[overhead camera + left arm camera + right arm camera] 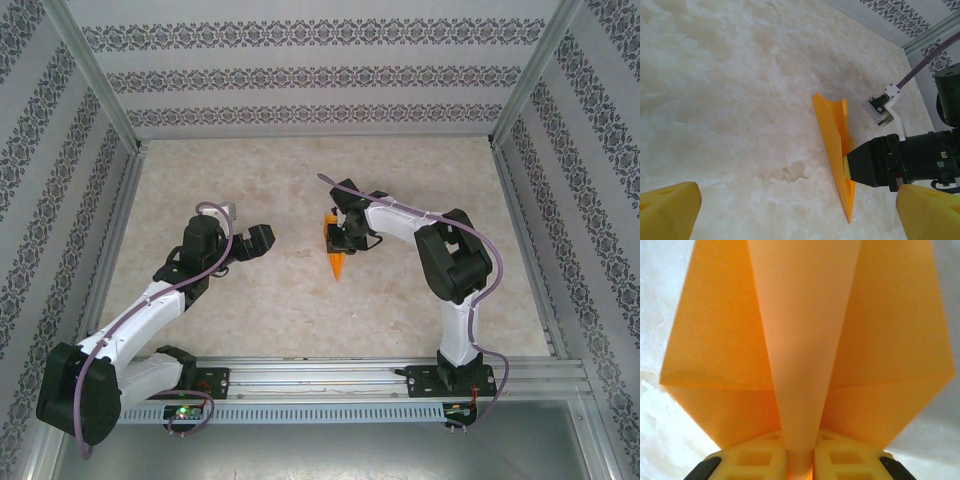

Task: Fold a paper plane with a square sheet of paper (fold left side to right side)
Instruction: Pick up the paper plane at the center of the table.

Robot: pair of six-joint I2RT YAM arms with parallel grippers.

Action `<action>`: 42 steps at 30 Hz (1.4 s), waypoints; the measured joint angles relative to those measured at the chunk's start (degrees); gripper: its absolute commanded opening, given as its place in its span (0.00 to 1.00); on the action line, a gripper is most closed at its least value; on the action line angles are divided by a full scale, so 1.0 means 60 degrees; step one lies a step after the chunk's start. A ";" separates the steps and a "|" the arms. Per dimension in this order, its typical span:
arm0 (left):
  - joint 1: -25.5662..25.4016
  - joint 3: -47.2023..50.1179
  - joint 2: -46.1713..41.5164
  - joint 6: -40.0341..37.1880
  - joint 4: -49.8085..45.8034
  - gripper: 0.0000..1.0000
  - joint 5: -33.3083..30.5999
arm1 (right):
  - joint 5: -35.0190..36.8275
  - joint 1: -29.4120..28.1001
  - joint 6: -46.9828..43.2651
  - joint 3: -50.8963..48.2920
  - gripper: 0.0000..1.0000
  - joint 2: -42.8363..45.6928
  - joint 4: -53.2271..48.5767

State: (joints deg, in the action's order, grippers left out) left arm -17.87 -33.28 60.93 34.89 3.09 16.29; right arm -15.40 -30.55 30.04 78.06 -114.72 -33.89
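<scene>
Paper plane point(337, 258) lies near the middle of the worktop point(250, 320). It is a slim orange dart with its long axis running far to near in the top view, the nose toward the arm bases and the broader tail away from them. Its centre fold stands up as a ridge, with a wing sloping off on each side. In the left wrist view the nose looks to be touching the worktop, but I cannot tell whether the tail is lifted.

The right gripper point(344, 237) reaches in from the plane's right side at about mid-length. In its own wrist view the yellow pads point(755, 460) are a little apart on either side of that ridge, with the paper between them (at the crease, not at a wing). The ridge runs straight up the middle of that view, so I judge the gripper to be squarely in line with the fold.

The left gripper point(262, 240) is off to the plane's left, well apart from it. Its fingers point(670, 205) are spread wide with nothing between them.

As I read it, everything turns on that crease line. The left wing has to come over it to meet the right one, and the right arm is already at the paper, so any help from the left would mean travelling rightward, square to the plane's length.
</scene>
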 measured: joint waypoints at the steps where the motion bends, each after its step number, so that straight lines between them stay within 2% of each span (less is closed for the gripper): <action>1: 0.0000 0.0000 0.0000 0.0000 0.0000 1.00 0.0000 | 0.0000 -0.0022 0.0000 0.0015 0.16 -0.0022 -0.0004; 20: 0.0000 0.0000 0.0000 0.0000 0.0000 1.00 0.0000 | 0.0317 -0.0240 0.0000 0.0160 0.22 -0.0015 -0.0321; 42: 0.0000 0.0000 0.0000 0.0004 0.0000 1.00 0.0000 | 0.1024 -0.0874 0.0004 0.0820 0.19 -0.0080 -0.0820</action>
State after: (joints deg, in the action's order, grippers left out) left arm -17.87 -33.28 60.93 34.92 3.09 16.29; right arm -9.26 -35.79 30.06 82.98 -115.20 -38.81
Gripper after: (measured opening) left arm 0.998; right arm 0.195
